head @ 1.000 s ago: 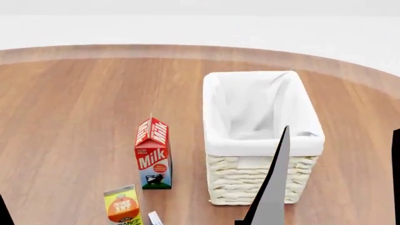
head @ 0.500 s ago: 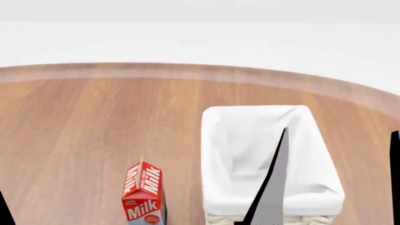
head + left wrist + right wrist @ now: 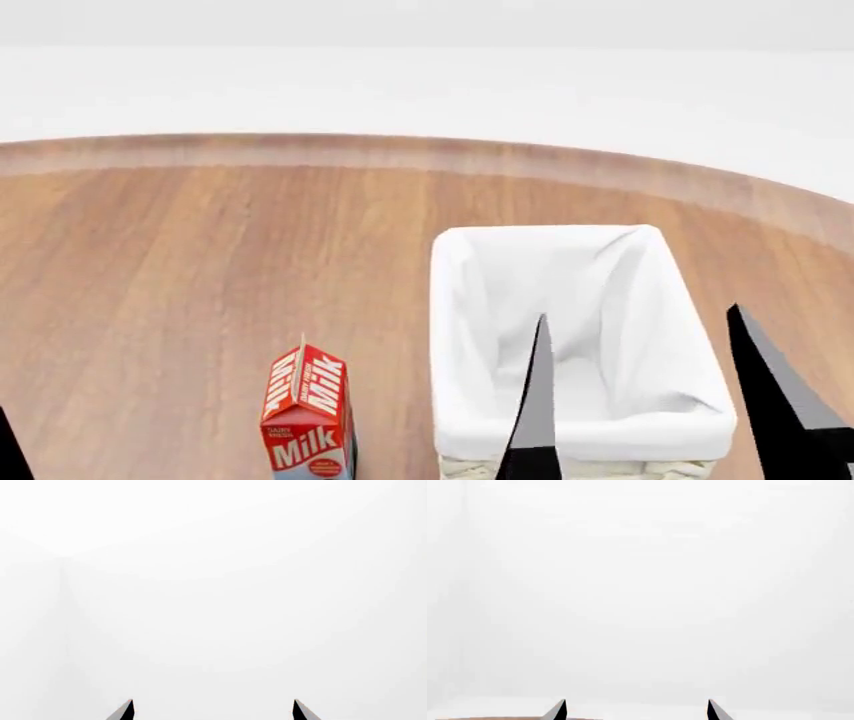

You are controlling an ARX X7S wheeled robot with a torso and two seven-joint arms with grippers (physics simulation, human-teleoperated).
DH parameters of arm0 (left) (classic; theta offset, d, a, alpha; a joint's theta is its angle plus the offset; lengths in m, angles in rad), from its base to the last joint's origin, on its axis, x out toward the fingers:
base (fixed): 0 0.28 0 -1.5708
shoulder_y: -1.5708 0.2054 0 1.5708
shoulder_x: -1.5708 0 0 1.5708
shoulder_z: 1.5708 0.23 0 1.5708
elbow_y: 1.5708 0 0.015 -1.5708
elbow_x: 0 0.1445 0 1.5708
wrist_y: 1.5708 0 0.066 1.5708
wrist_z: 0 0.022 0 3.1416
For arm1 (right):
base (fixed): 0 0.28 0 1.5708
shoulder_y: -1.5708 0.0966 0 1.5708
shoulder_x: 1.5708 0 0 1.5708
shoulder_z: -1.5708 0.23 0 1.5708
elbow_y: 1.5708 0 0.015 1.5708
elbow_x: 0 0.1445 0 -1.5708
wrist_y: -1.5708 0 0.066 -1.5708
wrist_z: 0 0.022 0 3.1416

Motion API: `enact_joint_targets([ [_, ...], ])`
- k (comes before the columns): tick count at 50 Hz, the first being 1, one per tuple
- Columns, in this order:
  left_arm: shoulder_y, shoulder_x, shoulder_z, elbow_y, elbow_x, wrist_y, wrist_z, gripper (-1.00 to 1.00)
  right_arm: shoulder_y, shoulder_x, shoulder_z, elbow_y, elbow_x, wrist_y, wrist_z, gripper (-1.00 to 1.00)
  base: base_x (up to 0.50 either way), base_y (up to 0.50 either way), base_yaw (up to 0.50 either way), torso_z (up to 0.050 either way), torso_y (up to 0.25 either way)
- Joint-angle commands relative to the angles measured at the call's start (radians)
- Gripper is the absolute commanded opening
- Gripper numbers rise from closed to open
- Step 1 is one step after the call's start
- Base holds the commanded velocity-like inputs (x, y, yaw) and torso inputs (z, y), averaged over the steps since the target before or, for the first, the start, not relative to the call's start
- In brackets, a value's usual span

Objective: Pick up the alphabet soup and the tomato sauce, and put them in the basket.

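Hovering at the near end of the large cream-white wicker basket (image 3: 582, 350), the right gripper (image 3: 641, 400) shows two dark fingers spread wide with nothing between them, one finger (image 3: 534, 410) crossing the white cloth lining and the other off the basket's right side. Its wrist camera sees only a pale backdrop and a sliver of the round wooden worktop (image 3: 200, 260), so it seems raised and levelled rather than aimed at a can. The left gripper (image 3: 212, 711) is likewise spread and empty, facing blank white. What shows of the basket's lined interior, beyond the right gripper, holds nothing. Neither the alphabet soup nor the tomato sauce is in view. A red-and-white milk carton (image 3: 307, 425) stands upright, left of the right gripper. Judging by this, the picking has yet to start.
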Motion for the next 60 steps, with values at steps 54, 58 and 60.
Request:
enact_joint_targets([
  [54,-0.002,0.003,0.022,0.000,0.030,-0.006,-0.002,1.00,-0.412,0.125,-0.825,0.353,-0.051,-0.255,0.187,1.00,0.00,0.00,0.00,0.000,0.000],
  [58,-0.005,0.003,0.031,0.000,0.035,-0.012,-0.004,1.00,-0.419,0.102,-0.831,0.403,-0.053,-0.267,0.169,1.00,0.00,0.00,0.00,0.000,0.000],
  [60,-0.003,0.003,0.028,0.000,0.033,-0.008,-0.004,1.00,-0.419,0.099,-0.834,0.407,-0.051,-0.264,0.167,1.00,0.00,0.00,0.00,0.000,0.000],
])
